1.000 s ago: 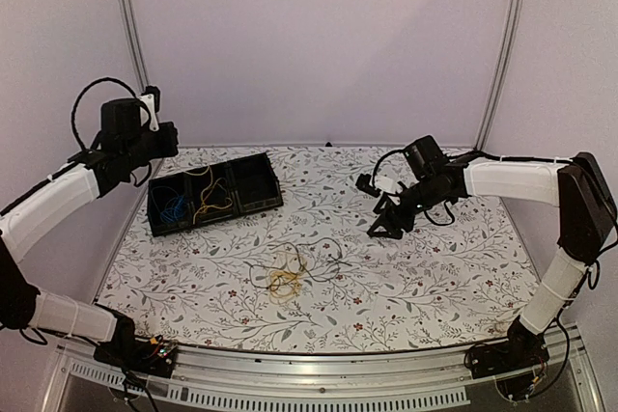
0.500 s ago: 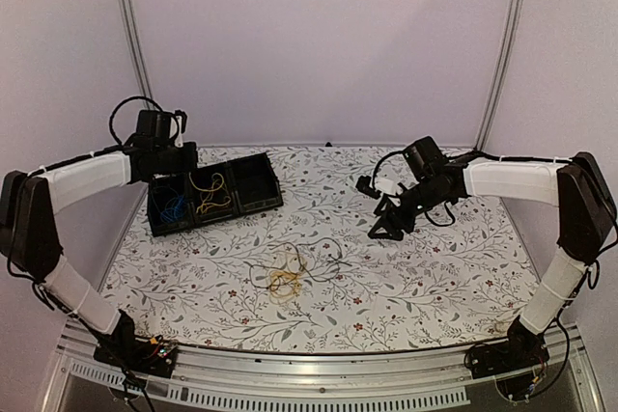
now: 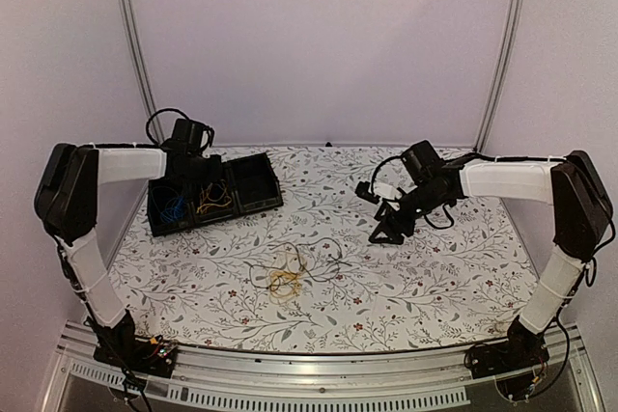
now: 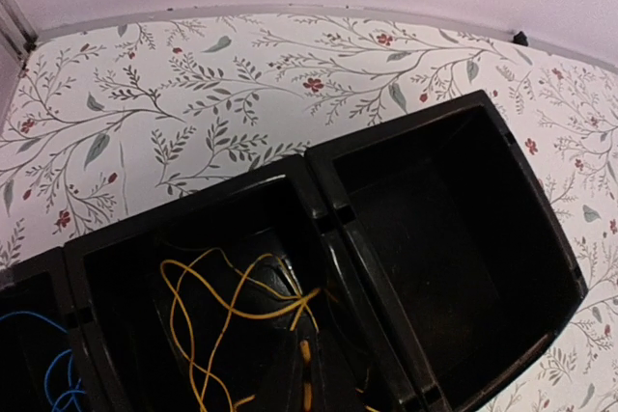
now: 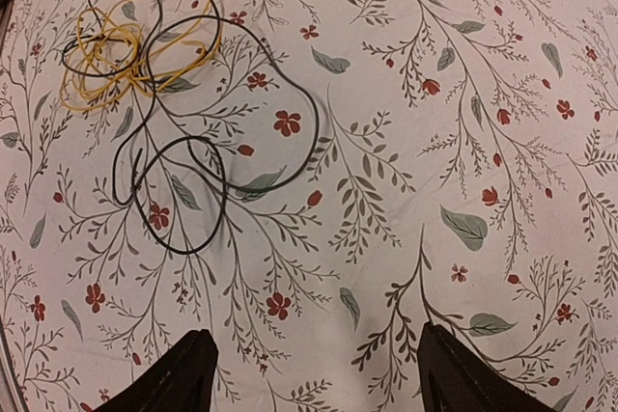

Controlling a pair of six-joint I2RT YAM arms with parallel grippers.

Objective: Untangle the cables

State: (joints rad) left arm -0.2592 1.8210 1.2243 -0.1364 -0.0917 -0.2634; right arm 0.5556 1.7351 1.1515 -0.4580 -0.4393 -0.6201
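A yellow cable (image 3: 283,280) and a thin black cable (image 3: 323,260) lie tangled together on the floral table, also in the right wrist view as yellow (image 5: 135,45) and black (image 5: 193,166). My right gripper (image 3: 386,229) (image 5: 314,383) hangs open and empty above the cloth, to the right of the tangle. My left gripper (image 3: 190,163) (image 4: 311,369) is over the black tray's (image 3: 263,202) middle compartment, with its jaws nearly together on another yellow cable (image 4: 208,311) that loops into that compartment. A blue cable (image 4: 48,378) lies in the left compartment.
The tray (image 4: 328,224) has three compartments and sits at the table's back left. Its right compartment (image 4: 454,238) holds nothing. Metal frame posts stand at the back corners, and an aluminium rail runs along the near edge.
My left arm swung right from the table's left edge to above the tray. The right arm and the tangle on the table have hardly moved.
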